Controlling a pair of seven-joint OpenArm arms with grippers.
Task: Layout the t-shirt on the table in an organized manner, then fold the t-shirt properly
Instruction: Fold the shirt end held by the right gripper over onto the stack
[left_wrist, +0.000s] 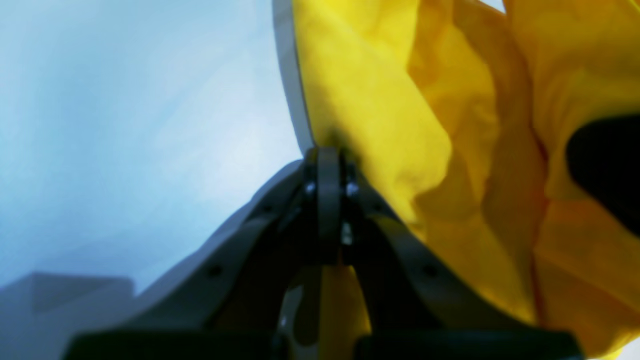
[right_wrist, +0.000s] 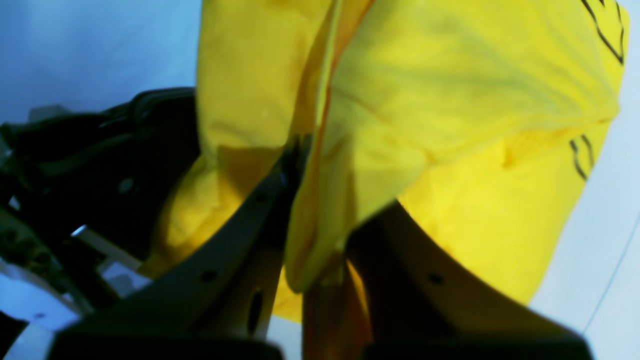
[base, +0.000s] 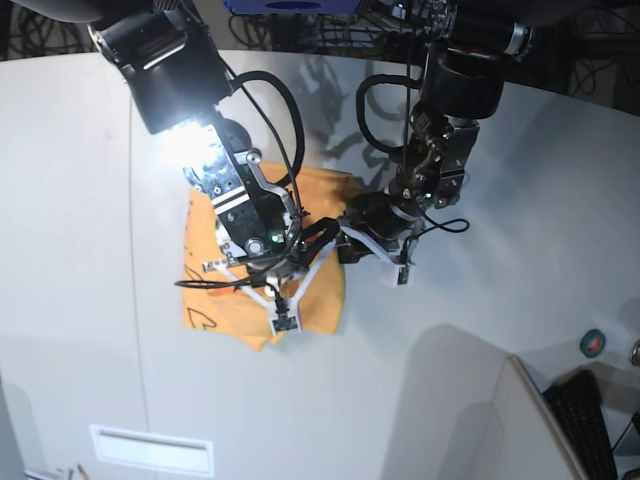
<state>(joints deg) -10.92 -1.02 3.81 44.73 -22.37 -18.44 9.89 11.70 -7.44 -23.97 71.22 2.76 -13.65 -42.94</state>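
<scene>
Your left gripper (left_wrist: 327, 165) is clenched on a shirt (base: 215, 305) edge; the wrist view shows jaws together with fabric pinched at the tips. Your right gripper (right_wrist: 305, 165) is clamped on a fold of the same shirt, cloth bunched between its jaws. In the base view the shirt sits crumpled mid-table (base: 80, 200), bunched under both arms, black print showing at its lower left corner. There are no bins or trays; a black keyboard (base: 593, 343) lies at the right edge.
</scene>
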